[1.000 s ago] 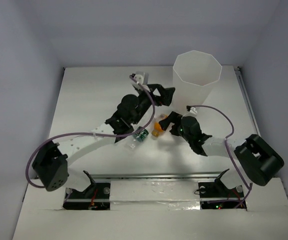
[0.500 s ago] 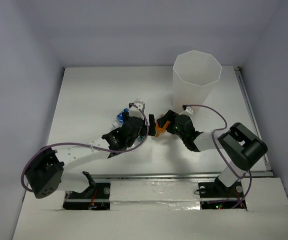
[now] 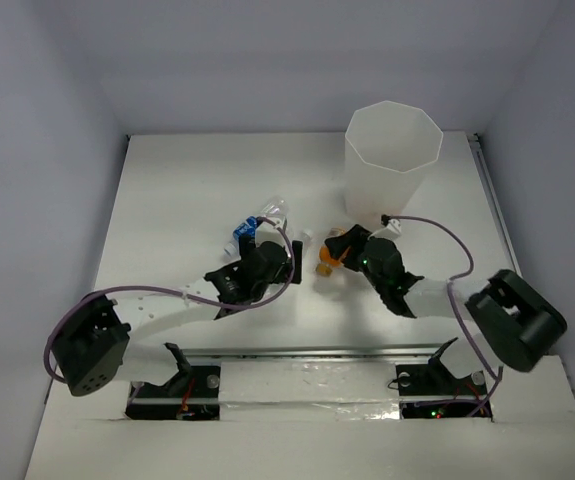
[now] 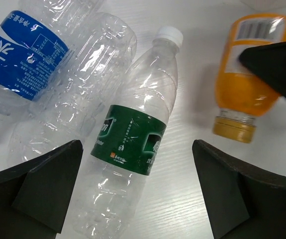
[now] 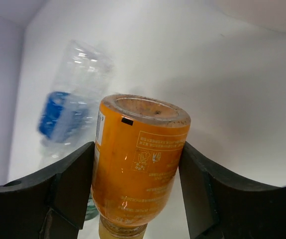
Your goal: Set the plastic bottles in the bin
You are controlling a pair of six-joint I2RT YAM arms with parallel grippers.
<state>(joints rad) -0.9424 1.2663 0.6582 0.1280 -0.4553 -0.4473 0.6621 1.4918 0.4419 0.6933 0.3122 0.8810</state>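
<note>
My right gripper (image 5: pixel 138 191) is shut on an orange bottle (image 5: pixel 138 164), gripped across its body, base pointing away from the wrist. In the top view this orange bottle (image 3: pixel 327 258) and right gripper (image 3: pixel 340 248) are below the tall white bin (image 3: pixel 392 140). My left gripper (image 4: pixel 138 199) is open over a clear green-labelled bottle (image 4: pixel 133 139) lying on the table between its fingers (image 4: pixel 43 189). A blue-labelled bottle (image 4: pixel 28 59) and another clear bottle (image 4: pixel 90 84) lie to its left. The left gripper (image 3: pixel 270 258) sits left of the right one.
The white table (image 3: pixel 167 200) is walled by grey panels on three sides. The blue-labelled bottle (image 3: pixel 242 232) lies just behind the left wrist. The right gripper's finger (image 4: pixel 277 62) overlaps the orange bottle (image 4: pixel 244 84) in the left wrist view.
My left gripper has come back from beside the bin down to the bottles at mid-table. My right gripper has stayed by the orange bottle, which has shifted slightly right with it.
</note>
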